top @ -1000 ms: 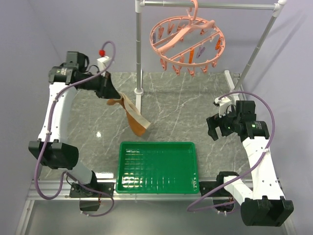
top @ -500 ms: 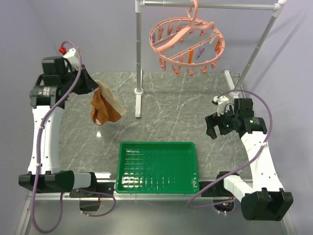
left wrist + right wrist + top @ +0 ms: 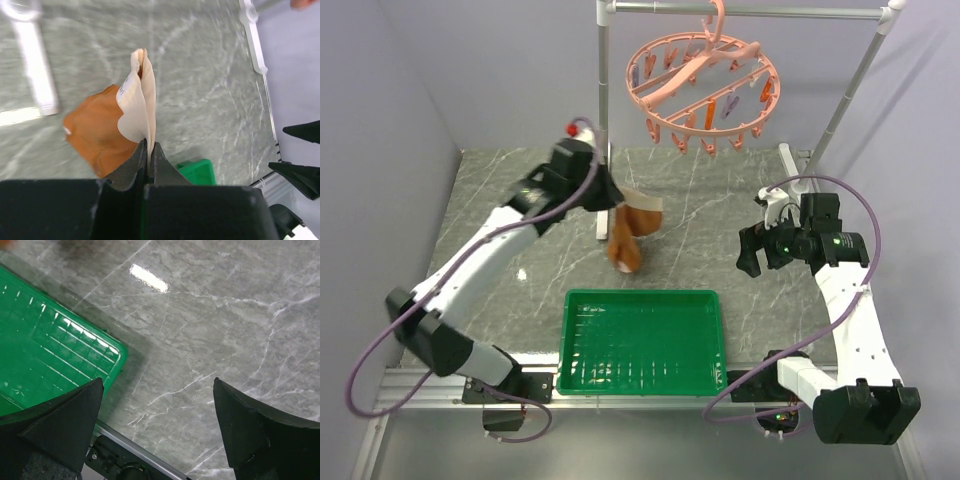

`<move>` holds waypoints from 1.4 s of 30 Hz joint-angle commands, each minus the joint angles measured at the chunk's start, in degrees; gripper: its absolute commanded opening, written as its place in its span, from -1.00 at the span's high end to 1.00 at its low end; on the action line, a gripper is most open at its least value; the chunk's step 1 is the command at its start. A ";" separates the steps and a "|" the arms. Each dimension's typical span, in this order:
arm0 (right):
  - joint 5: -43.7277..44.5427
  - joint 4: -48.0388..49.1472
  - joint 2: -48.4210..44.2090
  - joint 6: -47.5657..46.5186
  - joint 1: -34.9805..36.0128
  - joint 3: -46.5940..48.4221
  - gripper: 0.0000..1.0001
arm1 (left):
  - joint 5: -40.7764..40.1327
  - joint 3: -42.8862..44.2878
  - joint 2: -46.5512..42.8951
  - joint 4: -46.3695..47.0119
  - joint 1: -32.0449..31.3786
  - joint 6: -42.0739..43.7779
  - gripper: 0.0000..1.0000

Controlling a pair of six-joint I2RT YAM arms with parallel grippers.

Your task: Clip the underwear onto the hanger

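Table (image 3: pixel 720 230): grey marbled stone fills the middle of the overhead view, with plain lilac walls behind it and at both sides.
Rack (image 3: pixel 603 120): grey metal frame. One post stands on the table at upper centre, a crossbar runs along the top edge, and a slanted post shows at upper right.
Left arm (image 3: pixel 485 255): white links rise from the lower left corner and reach up to the centre of the frame, trailing a purple cable.
Right arm (image 3: pixel 850 310): white links climb the right side from the lower right corner, and the black wrist points toward the centre.
Tray (image 3: pixel 642 293): green plastic with a grid bottom, at lower centre on the near part of the table.
Hanger (image 3: pixel 672 84): pink ring hooked on the crossbar at top centre and tilted, with small pegs dangling under its rim.
Underwear (image 3: pixel 628 245): rust-orange cloth with a cream waistband (image 3: pixel 142 95), hanging in mid-air at the tip of the left arm. It is just right of the rack post, above the tray's far edge in the frame, and well below and left of the hanger.
Left gripper (image 3: pixel 149 147): clenched on the folded waistband, which stands up between the fingers. The orange cloth bunches to the left in the wrist view.
Right gripper (image 3: pixel 156 390): fingers spread wide and grasping nothing, over bare table beside the tray's corner.
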 commanded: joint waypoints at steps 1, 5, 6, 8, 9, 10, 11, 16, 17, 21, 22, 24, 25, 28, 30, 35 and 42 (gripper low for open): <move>-1.81 -1.27 0.96 1.07 0.11 3.46 -0.94 | -4.09 -0.08 5.38 8.81 -7.02 -4.97 0.99; -1.72 -2.59 2.37 1.86 0.11 4.51 -0.89 | -1.99 3.61 14.43 11.36 -11.60 -6.20 0.99; -1.72 -2.76 2.89 1.95 0.02 4.69 -0.86 | -0.68 3.97 15.75 12.42 -12.40 -6.37 0.99; -1.19 -3.29 3.42 2.30 -0.42 5.21 -0.83 | 2.48 4.41 19.43 16.45 -14.60 -6.38 0.99; -0.93 -3.99 4.29 2.39 -0.77 5.48 -0.82 | 6.41 4.50 20.67 18.12 -15.21 -6.20 0.99; -0.67 -4.34 4.82 2.56 -1.21 5.65 -0.81 | 9.93 4.32 21.64 23.01 -16.09 -5.68 0.99; 0.12 -5.04 5.44 3.09 -2.78 6.09 -0.80 | 13.01 3.28 23.56 25.76 -16.44 -4.71 0.99; -3.99 -9.79 12.46 2.31 -12.09 7.93 -0.65 | 23.74 3.96 29.98 33.79 -19.08 0.38 0.82; -5.31 -11.89 13.69 1.17 -13.59 8.38 -0.63 | 24.98 6.67 32.96 31.26 -19.17 3.87 0.72; -9.27 -15.24 18.53 -1.56 -18.34 9.79 -0.54 | 28.87 12.40 37.47 20.18 -19.17 17.34 0.05; -9.28 -15.33 18.80 -1.65 -18.44 9.53 -0.54 | 28.69 12.58 37.21 18.42 -18.13 20.05 -0.02; -9.28 -14.81 19.59 -1.48 -18.44 9.09 -0.54 | 30.18 8.21 35.02 20.76 -16.37 20.00 -0.14; -9.54 -14.63 20.03 -1.30 -18.44 8.74 -0.54 | 30.44 5.58 33.44 22.52 -14.36 19.47 -0.41; -9.81 -13.93 22.31 -0.43 -18.35 7.77 -0.50 | 32.11 -1.55 27.90 26.05 -11.10 19.11 -0.70; -8.76 -11.74 23.63 1.24 -18.26 6.89 -0.47 | 30.37 -4.46 25.09 26.31 -10.12 19.55 -0.66; -6.47 -9.01 25.92 3.53 -16.86 4.25 -0.39 | 21.23 -3.78 26.21 23.51 -8.98 24.12 -0.43; -0.06 -5.93 30.13 5.99 -9.93 2.05 -0.36 | 14.01 8.53 38.25 15.94 -6.43 25.10 -0.16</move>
